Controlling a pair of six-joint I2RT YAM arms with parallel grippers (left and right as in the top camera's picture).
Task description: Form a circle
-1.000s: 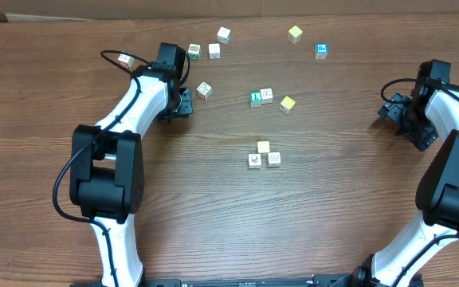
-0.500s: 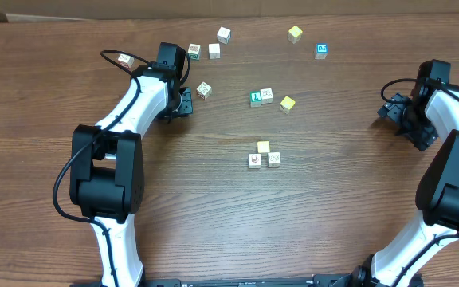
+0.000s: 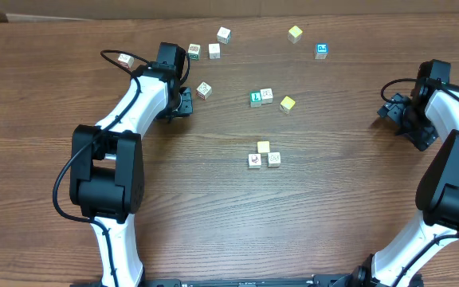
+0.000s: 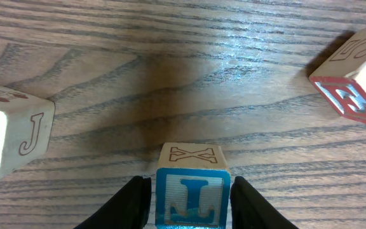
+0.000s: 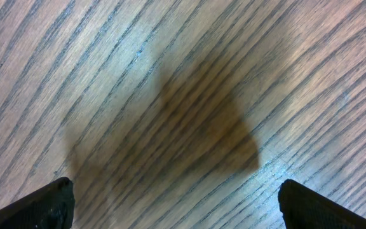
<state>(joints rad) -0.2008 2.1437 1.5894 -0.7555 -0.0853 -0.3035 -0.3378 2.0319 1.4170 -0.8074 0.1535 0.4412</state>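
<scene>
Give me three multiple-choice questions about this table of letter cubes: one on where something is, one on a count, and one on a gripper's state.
1. Where is the blue-L cube?
A. between the fingers of the left gripper
B. stacked on another cube
C. lying loose, far from both arms

2. How many cubes make up the tight cluster mid-table?
A. two
B. three
C. five

3. How is the right gripper?
A. open with nothing in it
B. shut tight with nothing in it
C. shut on a cube

Answers:
1 A: the left wrist view shows a finger on each side of the cube.
2 B: one yellow cube sits above two white ones.
3 A: its fingers stand wide apart over the bare table.
</scene>
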